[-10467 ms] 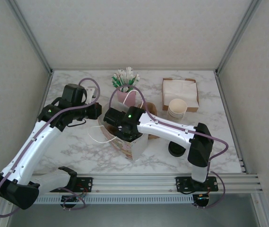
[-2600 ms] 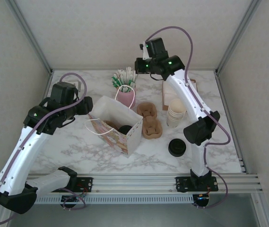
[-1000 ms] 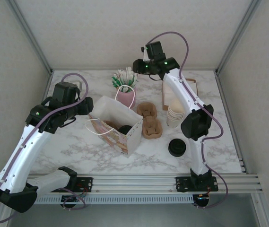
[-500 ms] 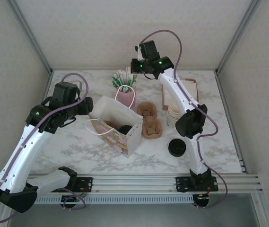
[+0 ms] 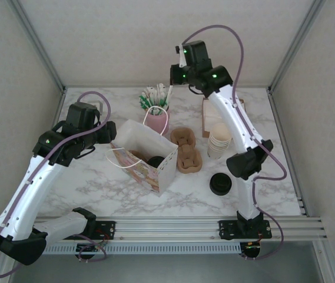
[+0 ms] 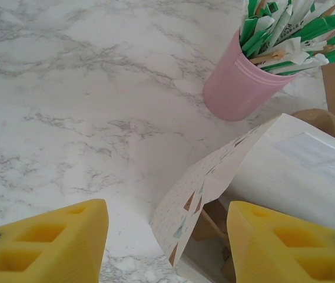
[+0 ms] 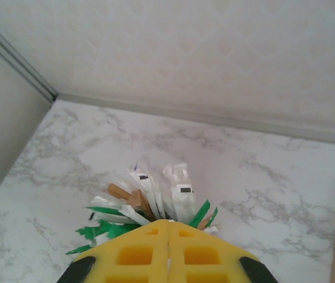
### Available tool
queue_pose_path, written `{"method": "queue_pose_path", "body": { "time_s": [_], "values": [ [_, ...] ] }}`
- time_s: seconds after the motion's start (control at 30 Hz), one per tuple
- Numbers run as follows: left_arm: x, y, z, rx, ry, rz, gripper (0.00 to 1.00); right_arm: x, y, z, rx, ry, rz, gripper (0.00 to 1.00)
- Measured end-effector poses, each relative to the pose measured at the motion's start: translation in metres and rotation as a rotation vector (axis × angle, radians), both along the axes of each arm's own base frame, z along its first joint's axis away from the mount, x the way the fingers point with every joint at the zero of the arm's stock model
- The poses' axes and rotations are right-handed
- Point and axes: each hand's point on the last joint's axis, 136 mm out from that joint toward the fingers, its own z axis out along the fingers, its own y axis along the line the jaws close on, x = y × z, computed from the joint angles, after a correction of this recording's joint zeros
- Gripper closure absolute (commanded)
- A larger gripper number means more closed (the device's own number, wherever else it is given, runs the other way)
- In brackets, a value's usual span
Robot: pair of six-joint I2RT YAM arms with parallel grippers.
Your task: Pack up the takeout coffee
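The takeout coffee [image 5: 154,160] shows as a round black lid inside the open patterned paper bag [image 5: 146,159] at the table's middle. My left gripper [image 5: 109,138] stands open at the bag's back left corner. In the left wrist view its yellow fingers [image 6: 43,242] straddle the bag's raised edge [image 6: 214,177] without touching it. My right gripper [image 5: 178,73] is raised high at the back, far from the bag. In the right wrist view it [image 7: 168,224] is shut, pads pressed together with a thin white stick between them, above the packets [image 7: 149,200].
A pink cup [image 5: 157,119] of sachets and stirrers stands behind the bag. Brown cup carriers [image 5: 186,150] lie to the bag's right. A stack of lidless cups [image 5: 220,138], a napkin box [image 5: 223,109] and low black lids [image 5: 220,184] sit further right.
The right arm has left the bag, leaving the coffee inside, and risen to the back; in the last half second it shifted slightly right. The left arm has held still at the bag's corner.
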Motion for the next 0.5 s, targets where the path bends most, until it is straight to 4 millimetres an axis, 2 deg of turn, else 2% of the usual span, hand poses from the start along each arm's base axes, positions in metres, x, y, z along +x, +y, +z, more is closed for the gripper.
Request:
{"method": "queue_pose_path", "body": {
  "time_s": [0.1, 0.2, 0.33, 0.37, 0.5],
  "values": [
    [0.0, 0.0, 0.0, -0.004, 0.001, 0.005, 0.45, -0.023, -0.011, 0.041, 0.011, -0.08, 0.004, 1.0],
    [0.001, 0.001, 0.0, -0.008, -0.002, 0.017, 0.44, -0.058, -0.023, 0.087, 0.03, -0.168, 0.021, 1.0],
    [0.002, 0.003, 0.001, -0.013, -0.008, 0.035, 0.44, -0.121, -0.041, 0.144, 0.072, -0.287, 0.067, 1.0],
    [0.002, 0.004, 0.001, -0.012, -0.009, 0.042, 0.44, -0.142, -0.048, 0.158, 0.09, -0.318, 0.087, 1.0],
    [0.003, 0.009, 0.002, -0.011, -0.016, 0.08, 0.44, -0.212, -0.068, 0.19, 0.166, -0.403, 0.171, 1.0]
  ]
}}
